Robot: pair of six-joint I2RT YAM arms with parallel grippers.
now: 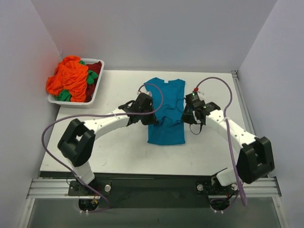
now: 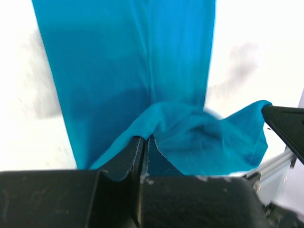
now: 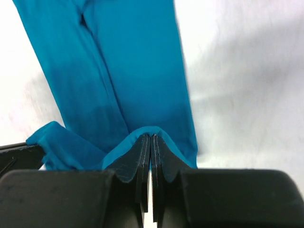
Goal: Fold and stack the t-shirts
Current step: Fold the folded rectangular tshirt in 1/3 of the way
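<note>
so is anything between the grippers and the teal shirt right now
Nothing visible. The left gripper and the right gripper are each shut on a side edge of the teal shirt, with the cloth pinched directly.

Arms angled inward, facing each other; left claw (image 2: 144,143), right claw (image 3: 151,141) clamped tight on teal t-shirt (image 1: 166,132).

Top ext. cam: high and behind the arm bases (image 1: 88,190), facing down — whole table (image 1: 128,154) in frame, bases at bottom edge. L and R wrist cams: very close, sighting past own fingers (image 2: 126,159) onto teal t-shirt (image 1: 166,133) — same cloth at centre of top view.
</note>
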